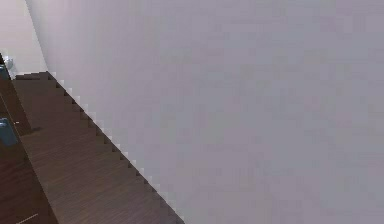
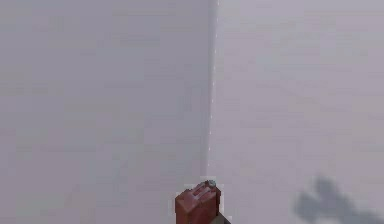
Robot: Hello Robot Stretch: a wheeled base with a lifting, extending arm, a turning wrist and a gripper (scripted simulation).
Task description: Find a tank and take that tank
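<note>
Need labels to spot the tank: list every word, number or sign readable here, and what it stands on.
None can be read.
Walls and floor: no print.
Red-brown box at the arm side view's bottom edge: no mark to be made out.
Dark furniture at the forward view's left edge: too small to tell.

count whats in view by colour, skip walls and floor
red-brown: 1 (box)
dark brown: 1 (furniture)
blue: 2 (upper blob, lower blob)
total: 4
</note>
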